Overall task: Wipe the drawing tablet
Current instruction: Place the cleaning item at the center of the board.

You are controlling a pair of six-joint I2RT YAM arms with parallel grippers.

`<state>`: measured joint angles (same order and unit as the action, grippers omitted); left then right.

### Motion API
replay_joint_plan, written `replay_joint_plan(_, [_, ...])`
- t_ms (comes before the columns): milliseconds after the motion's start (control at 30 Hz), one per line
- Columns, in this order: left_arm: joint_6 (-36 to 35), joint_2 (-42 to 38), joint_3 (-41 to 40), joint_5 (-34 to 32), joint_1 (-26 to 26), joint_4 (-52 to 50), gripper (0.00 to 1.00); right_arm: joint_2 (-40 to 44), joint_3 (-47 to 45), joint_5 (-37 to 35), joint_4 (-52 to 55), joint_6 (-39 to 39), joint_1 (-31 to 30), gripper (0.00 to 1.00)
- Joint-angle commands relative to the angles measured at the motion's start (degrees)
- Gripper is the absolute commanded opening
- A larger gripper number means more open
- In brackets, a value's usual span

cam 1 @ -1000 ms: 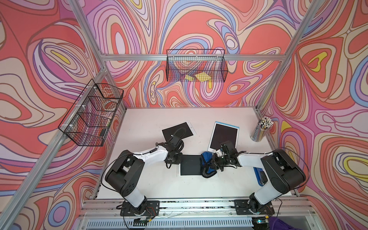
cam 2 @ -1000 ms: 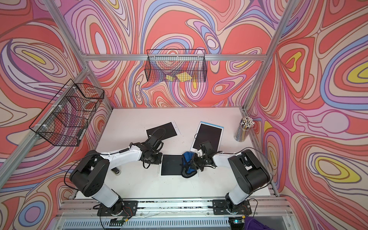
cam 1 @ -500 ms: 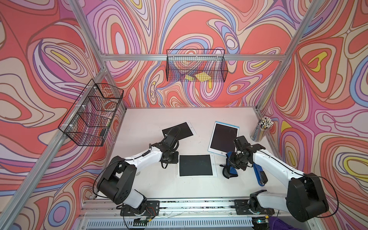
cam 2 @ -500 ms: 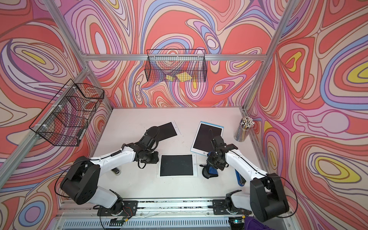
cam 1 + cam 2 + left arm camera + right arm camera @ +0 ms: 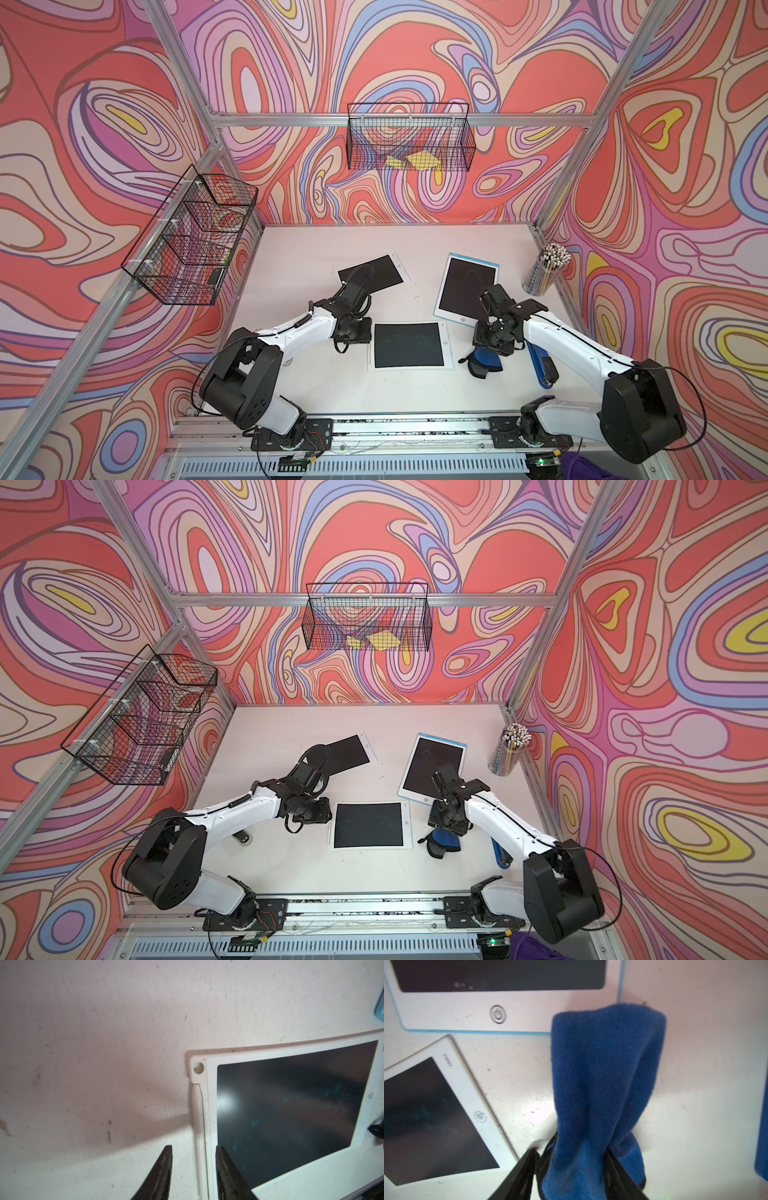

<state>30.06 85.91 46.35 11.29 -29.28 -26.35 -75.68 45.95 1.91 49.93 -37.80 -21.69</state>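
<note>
While the right gripper point(image 5: 571, 1154) flanks the blue cloth point(image 5: 484, 362) with parted jaws, grip unclear, right of the lower-centre drawing tablet point(image 5: 407, 345), pinch firmly and sweep flat, the narrowly parted, empty left gripper point(image 5: 193, 1148) bracing its edge.

Soft pile, hard gloss, scuffed matt
The blue cloth point(image 5: 604, 1076) between the fingers of the right gripper point(image 5: 571, 1152) looks fleecy, its hem black-stitched. The drawing tablet point(image 5: 291, 1109) beside the left gripper point(image 5: 193, 1147) has a smooth white plastic frame and glossy dark screen. The table point(image 5: 83, 1043) beneath is matt and scratched.
</note>
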Motion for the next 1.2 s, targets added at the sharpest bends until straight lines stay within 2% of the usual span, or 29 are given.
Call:
replay_joint_plan(0, [0.6, -0.5, -0.9, 0.8, 0.2, -0.3, 0.38, -4.6, 0.3, 2.1, -4.0, 1.7, -2.2, 0.54])
replay_joint_plan(200, [0.5, -1.1, -1.3, 0.7, 0.2, -0.4, 0.37, -11.9, 1.2, 4.2, -9.5, 2.0, -4.2, 0.56])
replay_joint_plan(333, [0.5, -1.2, -1.7, 0.6, 0.1, -0.2, 0.37, -14.1, 3.2, 3.7, -10.6, 2.6, -6.6, 0.68])
replay_joint_plan(700, [0.3, -1.2, -2.9, 0.5, 0.2, 0.5, 0.37, -20.0, 6.2, 0.5, -11.2, 1.0, -8.4, 0.79])
replay_joint_plan(1167, [0.1, -1.2, -3.2, 0.4, 0.1, 0.9, 0.37, -22.9, 7.9, -0.8, -9.5, -0.7, -8.5, 0.74])
